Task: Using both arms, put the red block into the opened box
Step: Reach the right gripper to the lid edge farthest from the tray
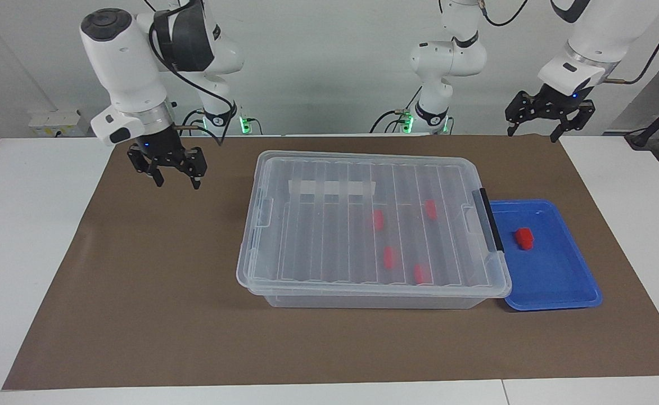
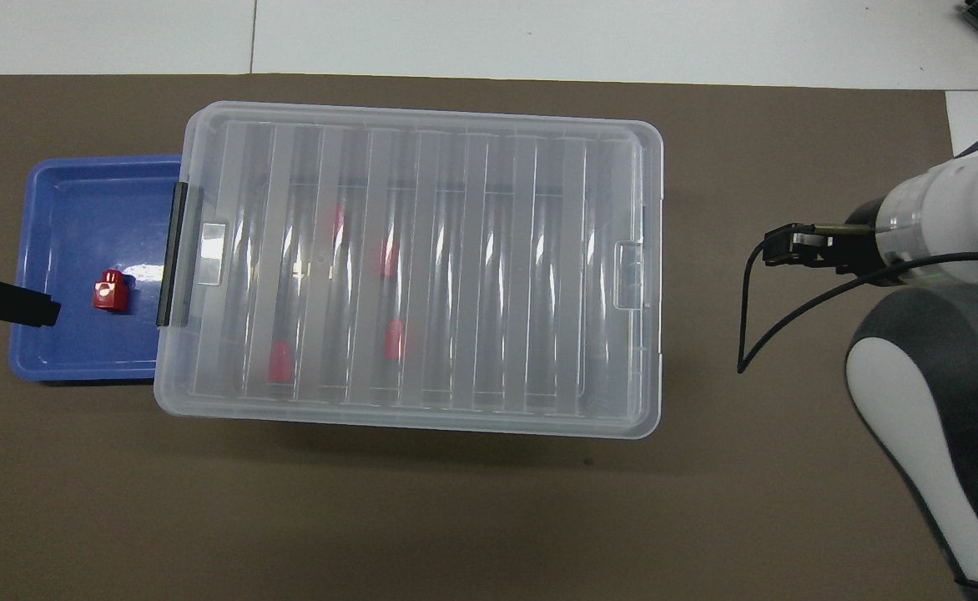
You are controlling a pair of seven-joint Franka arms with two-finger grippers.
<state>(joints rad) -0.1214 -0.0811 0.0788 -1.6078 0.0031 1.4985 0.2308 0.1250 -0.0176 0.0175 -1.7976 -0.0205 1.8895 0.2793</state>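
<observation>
Counting four red blocks [image 1: 384,256] in one lidded box [image 1: 363,225], one red block [image 1: 524,238] on one tray [image 1: 554,281], two empty spread grippers [image 1: 536,130].

box [image 1: 363,225]: clear plastic, glossy, ribbed lid
latch [image 1: 491,226]: black plastic, matt
tray [image 1: 560,281], beside the box: blue plastic, smooth, shiny
red block [image 1: 523,238], in the tray: red plastic, glossy
mat [image 1: 138,292], under the box: brown, matt, paper-like
table [image 1: 26,225]: white, smooth
arms [image 1: 132,73]: white glossy shells, dark joints
</observation>
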